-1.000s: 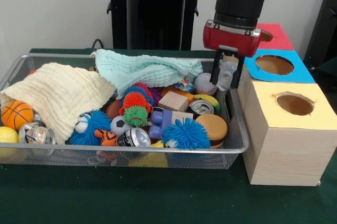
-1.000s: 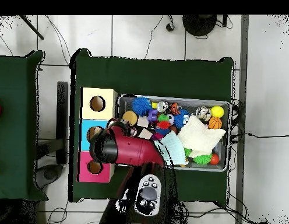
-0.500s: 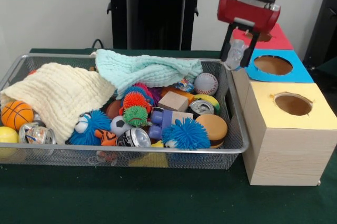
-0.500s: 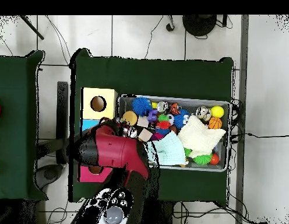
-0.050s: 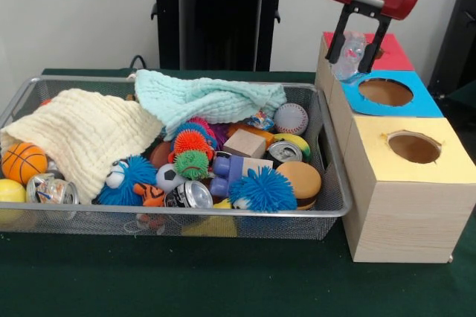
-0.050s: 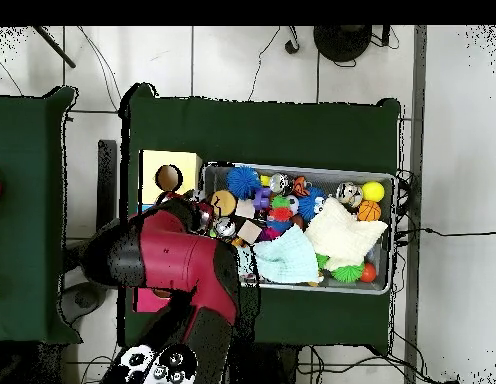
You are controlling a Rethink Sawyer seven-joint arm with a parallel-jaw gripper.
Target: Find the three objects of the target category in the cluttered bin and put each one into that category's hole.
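Note that the red and black arm's gripper point(image 5: 358, 40) has lifted clear of the wire mesh bin point(image 5: 336, 196) and now hangs beside the blue-topped wooden box point(image 5: 387, 92), its fingers clamped on what appears to be a clear plastic bottle point(image 5: 352, 55), ready for dropping.

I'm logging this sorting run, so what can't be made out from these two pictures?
- Overhead view: the arm covers the gripper, the blue box and the red box.
- Front view: the cream cloth and teal cloth hide whatever lies beneath.
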